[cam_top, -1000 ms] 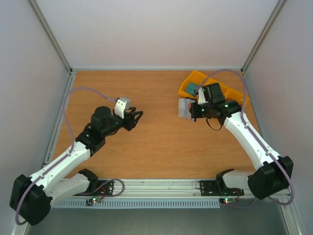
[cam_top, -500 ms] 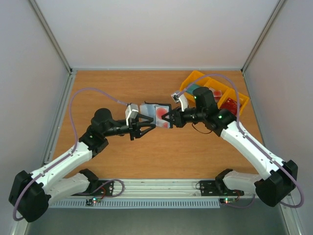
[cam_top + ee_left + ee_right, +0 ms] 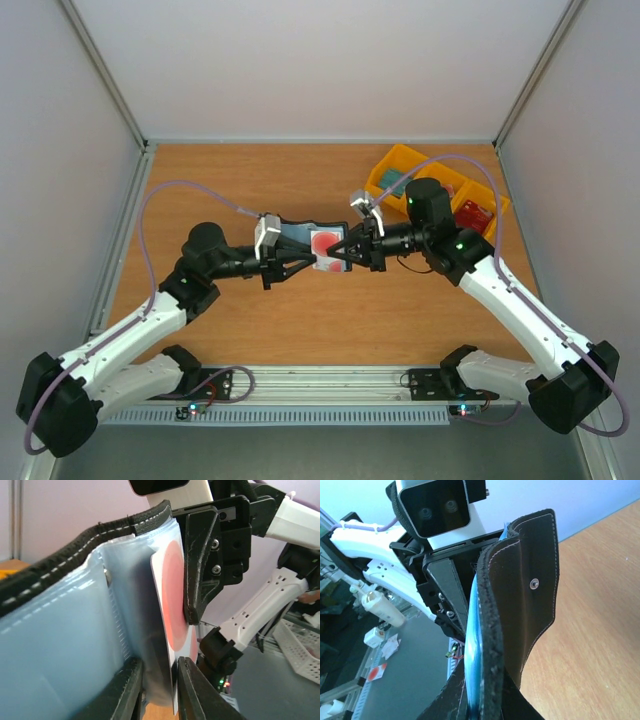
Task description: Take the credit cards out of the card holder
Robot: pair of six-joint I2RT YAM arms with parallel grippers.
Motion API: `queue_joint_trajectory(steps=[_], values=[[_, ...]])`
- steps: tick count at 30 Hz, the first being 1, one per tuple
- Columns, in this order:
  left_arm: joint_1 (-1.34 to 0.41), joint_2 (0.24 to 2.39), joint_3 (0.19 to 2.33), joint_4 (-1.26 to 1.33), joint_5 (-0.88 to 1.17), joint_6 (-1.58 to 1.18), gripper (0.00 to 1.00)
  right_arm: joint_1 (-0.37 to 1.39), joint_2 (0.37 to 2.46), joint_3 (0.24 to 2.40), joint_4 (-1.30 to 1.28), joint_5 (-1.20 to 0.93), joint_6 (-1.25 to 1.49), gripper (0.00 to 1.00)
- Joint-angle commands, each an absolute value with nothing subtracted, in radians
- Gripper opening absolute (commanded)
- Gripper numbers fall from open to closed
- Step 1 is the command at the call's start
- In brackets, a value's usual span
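The card holder (image 3: pixel 297 232) hangs open above the middle of the table, a grey-blue bifold with dark stitched edges (image 3: pixel 60 630). My right gripper (image 3: pixel 338 254) is shut on its right-hand edge (image 3: pixel 525 580), fingers clamped on both sides (image 3: pixel 482 702). A white credit card with a red disc (image 3: pixel 322 243) sticks out of an inner pocket (image 3: pixel 172 605). My left gripper (image 3: pixel 308 260) has come in from the left. Its two fingers (image 3: pixel 159 685) straddle the card's lower edge closely, with a thin dark gap still showing beside the card.
A yellow three-compartment tray (image 3: pixel 385 165) stands at the back right, just behind the right arm, with a red item (image 3: pixel 473 216) and a teal item (image 3: pixel 395 181) in it. Grey walls enclose the wooden table (image 3: pixel 250 180) on three sides.
Both arms swung from apart to meet at the table's middle, the right one carrying the card holder away from the tray. The left jaws narrowed around the card's edge.
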State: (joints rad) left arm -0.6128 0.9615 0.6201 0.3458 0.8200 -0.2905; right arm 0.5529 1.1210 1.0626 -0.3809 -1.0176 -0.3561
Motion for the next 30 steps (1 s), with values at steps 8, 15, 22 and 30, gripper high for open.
queue_joint_trajectory(steps=[8, 15, 22, 30], values=[[-0.611, 0.952, 0.627, 0.454, 0.895, -0.255, 0.0, 0.581, 1.156, 1.069, -0.366, -1.084, -0.432, 0.02], [-0.583, 0.941, 0.621, 0.452, 0.897, -0.309, 0.0, 0.532, 1.114, 1.046, -0.419, -1.049, -0.459, 0.25], [-0.57, 0.934, 0.617, 0.453, 0.901, -0.337, 0.0, 0.519, 1.097, 1.053, -0.481, -1.08, -0.495, 0.26], [-0.548, 0.928, 0.619, 0.439, 0.942, -0.335, 0.0, 0.456, 1.075, 1.065, -0.542, -1.127, -0.525, 0.06]])
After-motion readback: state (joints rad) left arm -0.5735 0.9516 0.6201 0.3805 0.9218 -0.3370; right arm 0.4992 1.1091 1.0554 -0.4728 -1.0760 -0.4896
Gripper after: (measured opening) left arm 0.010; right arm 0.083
